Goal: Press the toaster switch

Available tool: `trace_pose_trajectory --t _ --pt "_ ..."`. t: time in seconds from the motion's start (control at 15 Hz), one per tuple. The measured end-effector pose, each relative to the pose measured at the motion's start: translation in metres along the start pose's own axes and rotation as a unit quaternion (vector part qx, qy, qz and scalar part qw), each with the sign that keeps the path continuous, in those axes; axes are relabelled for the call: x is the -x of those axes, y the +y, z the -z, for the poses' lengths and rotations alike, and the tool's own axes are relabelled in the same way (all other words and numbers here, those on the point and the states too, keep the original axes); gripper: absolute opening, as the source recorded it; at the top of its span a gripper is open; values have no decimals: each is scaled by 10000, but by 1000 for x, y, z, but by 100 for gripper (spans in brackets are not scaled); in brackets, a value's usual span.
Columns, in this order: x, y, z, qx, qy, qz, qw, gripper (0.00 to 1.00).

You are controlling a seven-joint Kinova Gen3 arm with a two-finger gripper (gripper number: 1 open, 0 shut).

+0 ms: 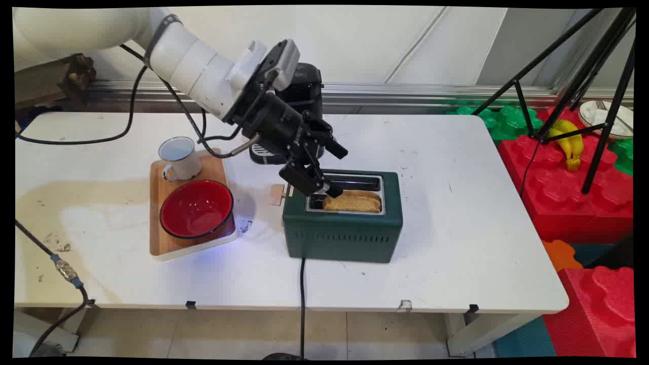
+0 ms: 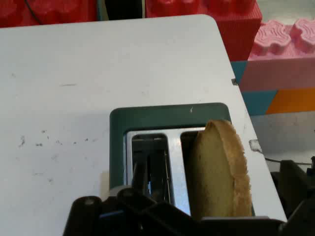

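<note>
Toast point(image 1: 353, 201) sits in the near slot of the green toaster point(image 1: 343, 238), sticking up above the slot rim, right at your end effector point(image 1: 328, 177). Fingers point(image 1: 304, 178) are spread wide: one finger reaches out over the far slot, the other hangs down at the toast's left end. Can't tell from main view if that finger is touching the bread or just beside it. In hand view the toast point(image 2: 219, 172) stands just right of centre, w/ the empty slot to its left, so nothing's gripped.

Around the end effector: to its left, on the counter point(image 1: 456, 203), a wooden board point(image 1: 161, 218) carries a red bowl point(image 1: 196, 208) and a white mug point(image 1: 180, 158). Behind it, partly hidden by the wrist, is a black appliance point(image 1: 299, 91); can't say what kind. Small tan tab point(image 1: 276, 194) lies just left of the toaster. Well off to the right, past the counter edge, are red and green blocks point(image 1: 557, 187) w/ a banana point(image 1: 570, 142) on top.

If you're working the toast, my read: line the fingers up across the slice's flat faces, not its ends, and come down straight so neither finger catches the metal slot rim. Close gently, since bread crushes easily and the crust can crumble. Watch the hand view to keep the slice centred between the fingers. Mind the toaster's cord point(image 1: 302, 304) running off the near counter edge; a sideways tug could shift the toaster.
</note>
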Motion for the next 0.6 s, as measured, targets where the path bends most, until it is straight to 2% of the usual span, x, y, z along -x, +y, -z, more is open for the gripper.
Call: trace_pose_trajectory --t 0.27,0.6 --pt "-1 5 14 -46 75 0 10000 100" --pt "6 15 47 -97 131 8 9999 100"
